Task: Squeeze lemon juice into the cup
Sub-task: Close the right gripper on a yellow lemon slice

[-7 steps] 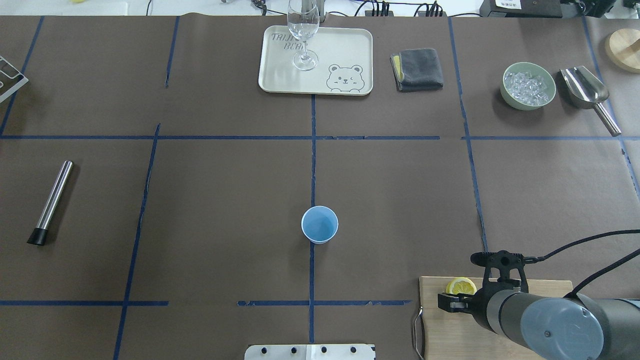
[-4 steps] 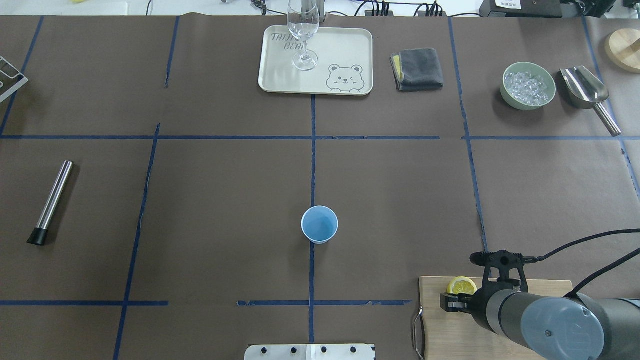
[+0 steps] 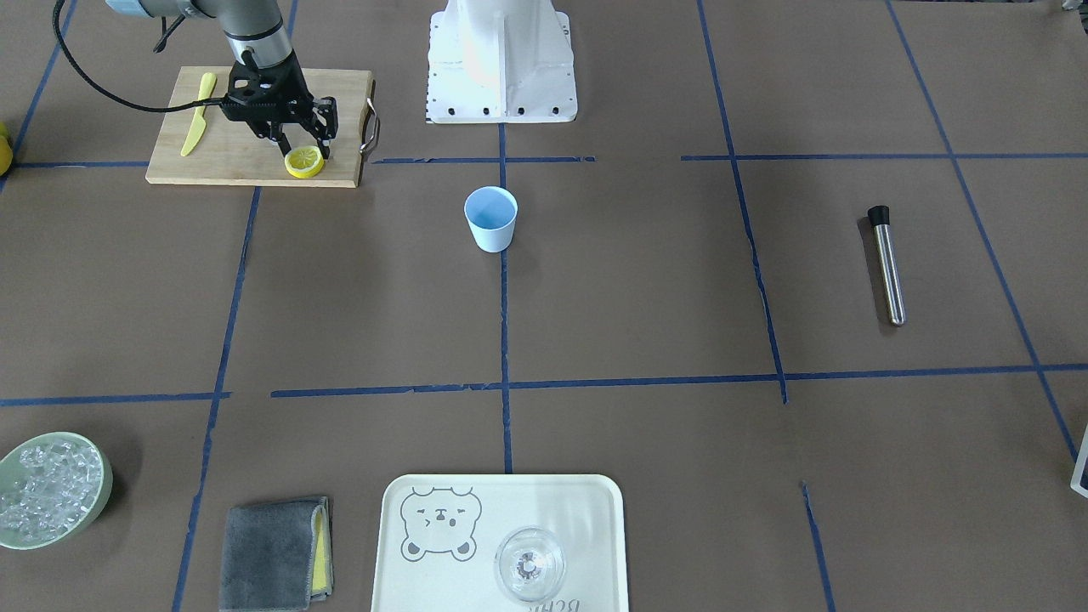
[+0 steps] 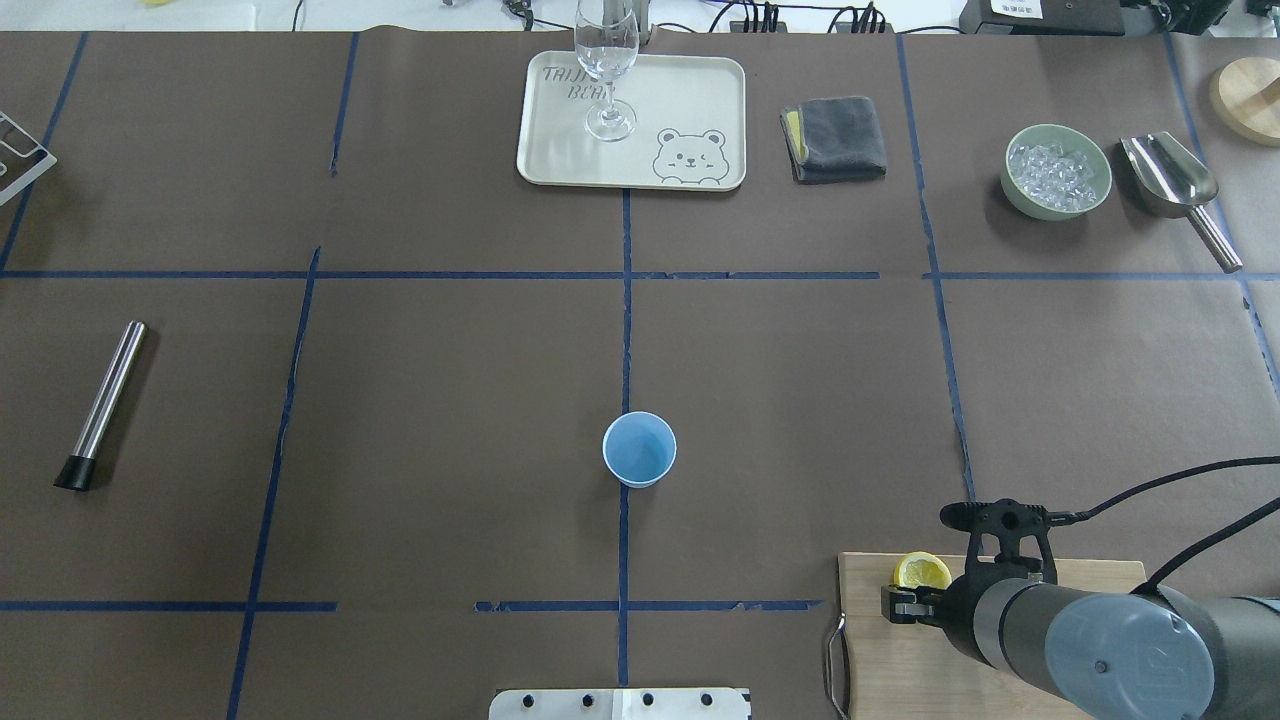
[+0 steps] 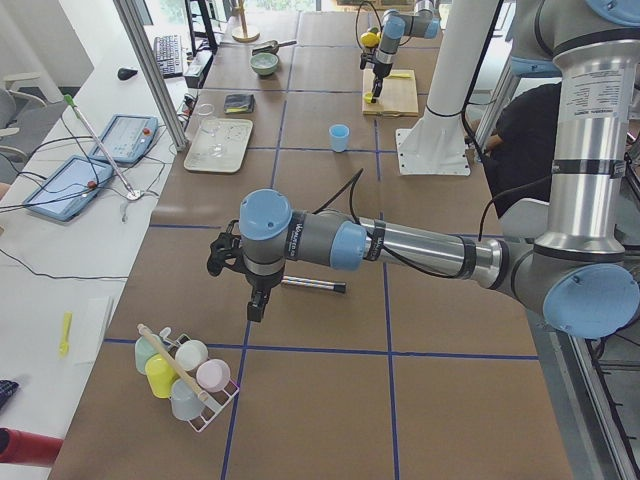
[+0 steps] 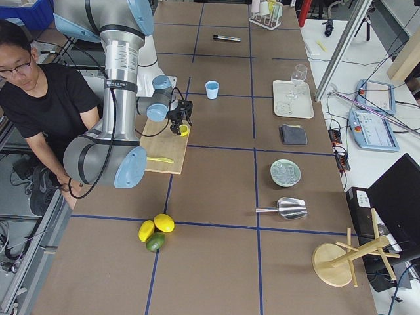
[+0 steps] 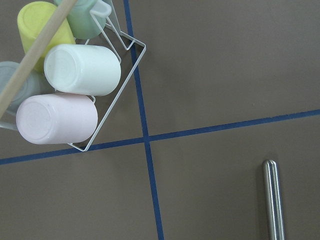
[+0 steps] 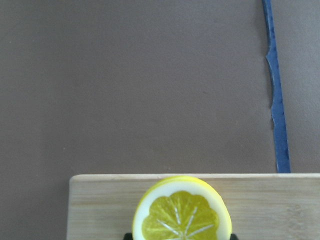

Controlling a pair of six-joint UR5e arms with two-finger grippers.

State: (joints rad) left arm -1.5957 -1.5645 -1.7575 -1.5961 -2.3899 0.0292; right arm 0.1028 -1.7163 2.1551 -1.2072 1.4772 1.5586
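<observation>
The right gripper (image 3: 300, 141) is closing its fingers around the lemon (image 3: 304, 161) lying flat on the wooden board (image 3: 229, 161), so it should keep the slice in the middle, then pinch softly.

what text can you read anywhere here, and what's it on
"TRIJ": top line printed on the cream tray; the rest is hidden behind the glass.
"BEA": second line on the same tray, its end cut off by the glass stem.
Small lettering on the left arm, beside its blue cap: too blurred to read.
No other text can be read.
</observation>
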